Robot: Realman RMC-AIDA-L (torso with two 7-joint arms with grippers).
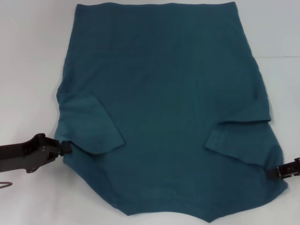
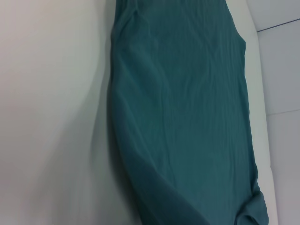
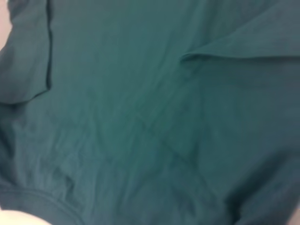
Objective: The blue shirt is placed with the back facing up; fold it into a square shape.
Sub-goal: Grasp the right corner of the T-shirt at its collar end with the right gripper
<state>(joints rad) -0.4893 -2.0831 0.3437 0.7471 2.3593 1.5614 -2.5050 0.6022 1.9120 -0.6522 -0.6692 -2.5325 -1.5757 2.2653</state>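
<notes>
The blue shirt (image 1: 164, 108) lies spread plain side up on the white surface (image 1: 28, 70), both sleeves folded inward onto its body. The left end effector (image 1: 65, 147) is clenched on the shirt's left edge below the folded sleeve. The right end effector (image 1: 276, 170) is open at the right edge. Nothing else lies around the shirt.

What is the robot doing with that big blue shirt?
The robot is folding the blue shirt, which lies spread flat on the white table, plain side up. Both sleeves are already folded in over the body. The left gripper is at the shirt's left edge and the right gripper is at its right edge, both near the end closest to the robot. It is not a square yet.
</notes>
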